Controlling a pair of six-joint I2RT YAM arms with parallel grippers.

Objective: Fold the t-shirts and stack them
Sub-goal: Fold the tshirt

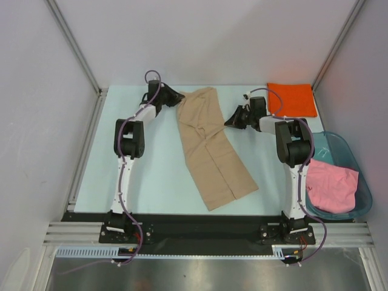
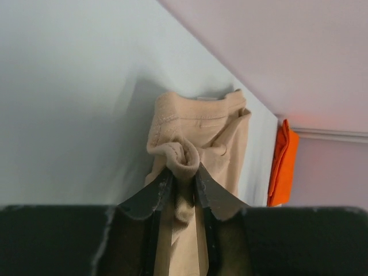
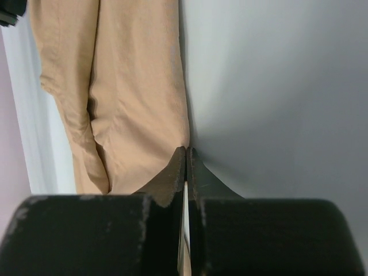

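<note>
The pale table (image 1: 151,176), walled in white, carried three garments: the tan trousers (image 1: 209,145) lay in a long strip from the far edge toward the near edge, the orange tee (image 1: 292,99) sat folded in the far right corner, and the pink tee (image 1: 332,188) lay crumpled in one teal tub (image 1: 348,148) at the right edge. The left end effector (image 2: 184,168) gripped a bunched fold at the tan trousers' far end. The right end effector (image 3: 187,152) was closed at their right edge, and any pinched cloth was hard to make out.
</note>
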